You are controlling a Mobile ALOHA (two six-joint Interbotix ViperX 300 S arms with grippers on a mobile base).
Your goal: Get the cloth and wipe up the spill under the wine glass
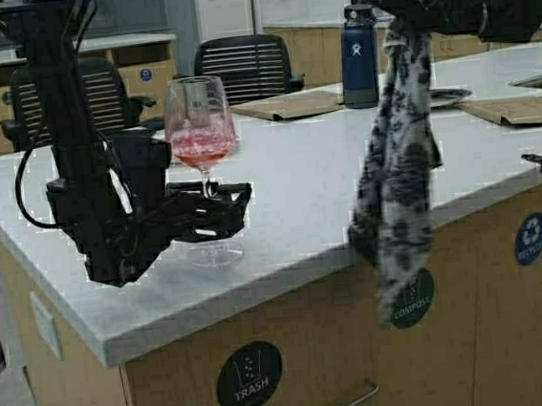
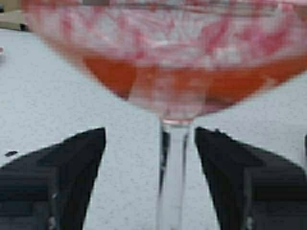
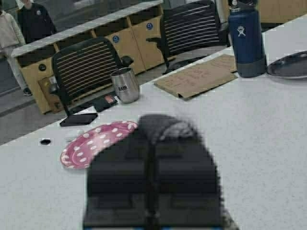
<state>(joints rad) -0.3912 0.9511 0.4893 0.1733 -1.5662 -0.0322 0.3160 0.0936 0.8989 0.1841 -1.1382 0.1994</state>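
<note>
My left pincer sits at centre left of the high view, low over the pale speckled countertop, its two black fingers spread to either side of the thin stem of the tall clear wine glass with pink liquid in its round bowl; in the left wrist view there is a gap between each finger and the stem, so that pincer is released and touches nothing. The glass stands upright on its flat foot near the counter's front edge. My right pincer is raised at the upper right of the high view, clenched on the top of the limp light grey cloth with a dark leafy pattern, which hangs straight down past the counter's front edge, well apart from the glass. Behind the cloth a dark blue bottle stands on the counter, and in the right wrist view a pink plate with white dots lies at centre left
</note>
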